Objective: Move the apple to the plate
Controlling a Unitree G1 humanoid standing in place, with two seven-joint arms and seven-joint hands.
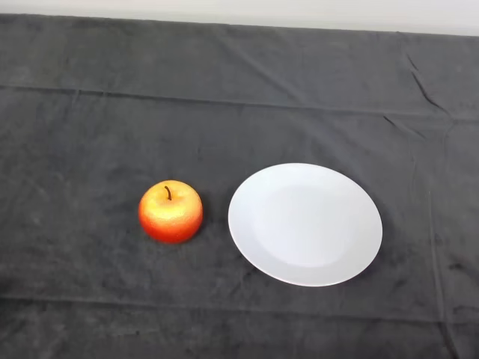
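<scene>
1 red and yellow apple (171, 212) is seen on the worktop (90, 134), which is covered by a dark cloth. It is stood upright, with its stem pointed up. 1 white plate (305, 224) is seen just beside it, on its right, not touching. The apple is not on the plate yet.
</scene>
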